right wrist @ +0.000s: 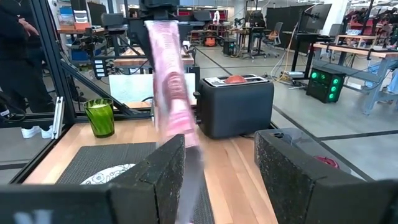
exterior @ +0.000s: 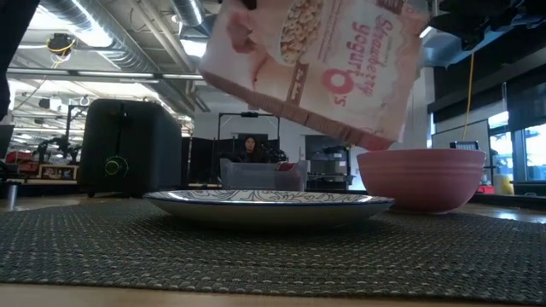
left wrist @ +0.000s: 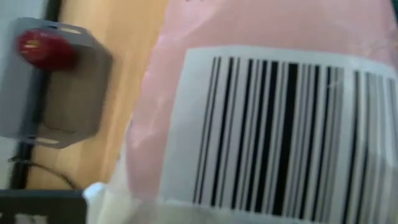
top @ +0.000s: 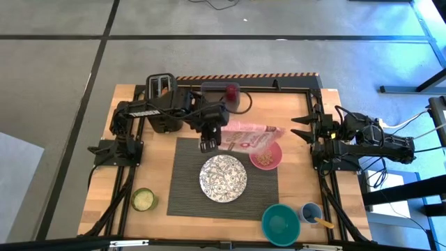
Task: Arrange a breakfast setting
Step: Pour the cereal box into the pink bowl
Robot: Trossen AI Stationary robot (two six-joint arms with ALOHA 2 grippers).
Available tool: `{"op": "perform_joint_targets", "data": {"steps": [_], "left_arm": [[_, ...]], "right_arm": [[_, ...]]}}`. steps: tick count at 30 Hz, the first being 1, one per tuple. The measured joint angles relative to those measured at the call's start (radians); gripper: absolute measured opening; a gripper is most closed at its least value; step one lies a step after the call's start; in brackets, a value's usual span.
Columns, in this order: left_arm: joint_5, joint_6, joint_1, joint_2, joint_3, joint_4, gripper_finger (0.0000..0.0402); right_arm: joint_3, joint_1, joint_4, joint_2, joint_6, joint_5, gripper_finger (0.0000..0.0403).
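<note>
Wooden surface [top: 132, 132] spread under everything, framed in black rails, carrying a dark ribbed mat [top: 188, 188] laid square in the middle as the base of the setting. Up at the back, a black toaster [top: 161, 87] and a grey tray [left wrist: 68, 93] with a small red apple [top: 231, 91] parked on it, well apart from the mat, waiting its turn by the look of things. Above the mat's far edge, a pink cereal box [top: 249, 134] tipped mouth-down toward the pink bowl [top: 265, 155], clamped in the left claw [top: 209, 143], clearly angled to pour; cereal already showing in the bowl. Patterned white plate [top: 223, 177] centred on the mat, bowl just beside it at the far right corner. Teal bowl [top: 280, 223] and a small cup [top: 311, 212] off the mat near the front edge. Green glass [top: 143, 199] off to the left. Right claw [top: 304, 130] idle at the right edge, fingers apart, gripping nothing.
</note>
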Motion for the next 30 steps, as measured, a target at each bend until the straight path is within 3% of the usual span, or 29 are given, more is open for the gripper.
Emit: {"op": "perform_joint_targets", "data": {"steps": [10,16,22,30], "left_arm": [[0.037,0.018,0.002,0.0,0.0,0.007,0.0172],[-0.006,0.001,0.003,0.0,0.0,-0.008,0.0172],[0.042,0.025,0.004,0.0,0.0,0.011,0.0172],[0.005,0.019,0.012,0.0,0.0,-0.003,0.0172]], "right_arm": [[0.0,0.0,0.0,0.0,0.0,0.0,0.0186],[0.0,0.0,0.0,0.0,0.005,0.0,0.0186],[0.0,0.0,0.0,0.0,0.006,0.0,0.0186],[0.0,0.0,0.0,0.0,0.008,0.0,0.0186]]}}
